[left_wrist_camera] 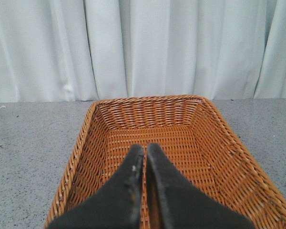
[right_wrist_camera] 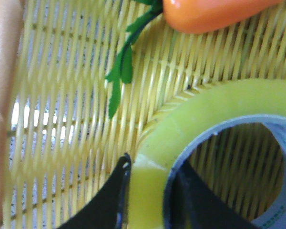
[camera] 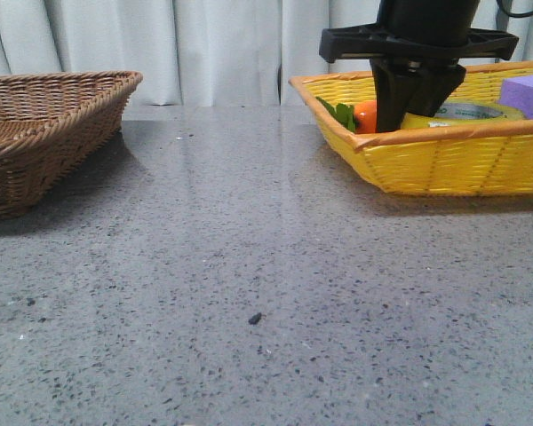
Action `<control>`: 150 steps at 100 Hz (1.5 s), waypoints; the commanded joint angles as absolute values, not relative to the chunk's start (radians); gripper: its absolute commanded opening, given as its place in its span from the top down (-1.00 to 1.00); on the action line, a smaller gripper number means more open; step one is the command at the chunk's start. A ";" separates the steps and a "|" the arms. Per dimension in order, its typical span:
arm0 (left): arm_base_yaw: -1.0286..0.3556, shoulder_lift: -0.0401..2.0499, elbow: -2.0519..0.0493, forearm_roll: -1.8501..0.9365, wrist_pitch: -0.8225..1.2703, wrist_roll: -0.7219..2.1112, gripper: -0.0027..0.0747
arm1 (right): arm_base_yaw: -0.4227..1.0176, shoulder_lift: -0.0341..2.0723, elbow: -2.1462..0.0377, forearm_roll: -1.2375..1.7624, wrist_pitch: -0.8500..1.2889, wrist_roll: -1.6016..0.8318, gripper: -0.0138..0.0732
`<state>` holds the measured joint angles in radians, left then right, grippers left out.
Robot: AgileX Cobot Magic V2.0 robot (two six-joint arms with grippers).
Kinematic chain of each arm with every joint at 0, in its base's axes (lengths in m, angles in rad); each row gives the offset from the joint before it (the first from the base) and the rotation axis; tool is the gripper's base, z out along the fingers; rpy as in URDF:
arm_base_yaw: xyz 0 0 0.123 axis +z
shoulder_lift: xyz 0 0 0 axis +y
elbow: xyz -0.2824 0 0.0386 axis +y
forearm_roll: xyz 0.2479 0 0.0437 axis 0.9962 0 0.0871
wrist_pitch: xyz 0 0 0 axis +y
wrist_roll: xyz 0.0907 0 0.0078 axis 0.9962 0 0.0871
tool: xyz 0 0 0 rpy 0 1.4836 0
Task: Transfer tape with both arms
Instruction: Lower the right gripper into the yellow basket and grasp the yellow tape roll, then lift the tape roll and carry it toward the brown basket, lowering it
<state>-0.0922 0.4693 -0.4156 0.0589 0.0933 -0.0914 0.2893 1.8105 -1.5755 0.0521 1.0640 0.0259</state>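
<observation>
You have two baskets on the counter (camera: 249, 266). One tape (right_wrist_camera: 190, 119) lies in the yellow basket (camera: 444, 164), pinched by your right end effector (right_wrist_camera: 150, 193); left end effector (left_wrist_camera: 144, 164) pressed together.

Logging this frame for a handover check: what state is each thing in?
Tape: flat in the yellow basket, wall between the right gripper's fingers.
Right gripper: shut on tape.
Left gripper: shut, empty, over the brown basket.
Carrot: lying beside tape.
Brown basket: empty.
</observation>
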 commanded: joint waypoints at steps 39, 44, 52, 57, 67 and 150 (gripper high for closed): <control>-0.093 0.480 -0.455 0.020 0.017 -0.100 0.99 | 0.332 1.763 -1.971 -0.008 1.242 0.007 0.69; -0.093 0.480 -0.455 0.020 0.017 -0.100 0.99 | 0.361 1.763 -2.023 -0.008 1.253 0.000 0.70; -0.093 0.480 -0.455 0.020 0.017 -0.100 0.99 | 0.429 1.763 -2.085 0.000 1.266 0.000 0.70; -0.093 0.480 -0.455 0.020 0.017 -0.100 0.99 | 0.474 1.763 -2.099 0.000 1.266 0.000 0.70; -0.093 0.480 -0.455 0.020 0.017 -0.100 0.99 | 0.567 1.771 -2.099 0.000 1.263 0.000 0.70; -0.093 0.480 -0.455 0.020 0.017 -0.100 0.98 | 0.697 2.058 -2.099 -0.009 1.202 0.000 0.48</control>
<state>-0.0922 0.4693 -0.4156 0.0269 0.0933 -0.0914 0.6996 2.1213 -2.0635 0.0131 1.2431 0.0130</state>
